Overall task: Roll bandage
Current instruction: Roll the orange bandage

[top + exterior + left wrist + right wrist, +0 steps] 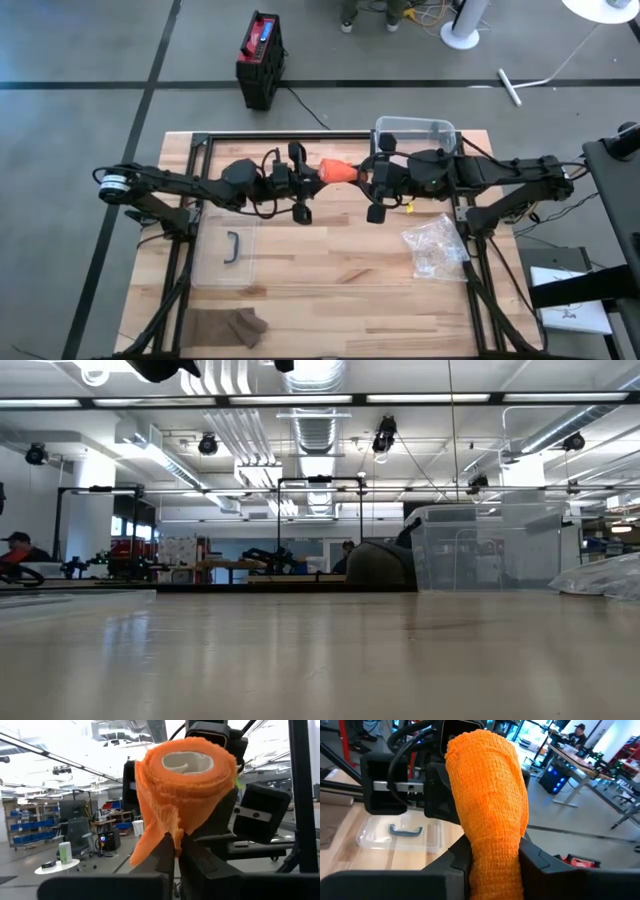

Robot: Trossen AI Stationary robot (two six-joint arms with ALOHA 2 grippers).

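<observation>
An orange bandage (338, 172), mostly wound into a roll, hangs in the air above the table's far middle, between my two grippers. My left gripper (314, 177) comes from the table's left and is shut on the roll's loose tail. My right gripper (364, 176) comes from the right and is shut on the roll itself. In the left wrist view the roll (186, 775) shows end on, with its pale hollow core. The right wrist view shows the roll's woven side (490, 795). My left gripper pinches the bandage's loose tail (175, 839) between its two fingers (164, 862), which reach about level from the table's left. The tail runs up from the fingers into the roll's outer wrap, gathered in folds. My right gripper pinches the roll's one end (492, 857) between its two fingers (536, 864), reaching about level from the table's right. The fingers sit on the wound side of the roll. The roll sticks out past the fingers, clear of the table.
A clear lid with a dark handle (228, 248) lies on the table at the left. A clear box (415, 135) stands at the far edge, a crumpled plastic bag (435, 245) lies at the right, and a brown cloth (228, 325) lies near the front edge.
</observation>
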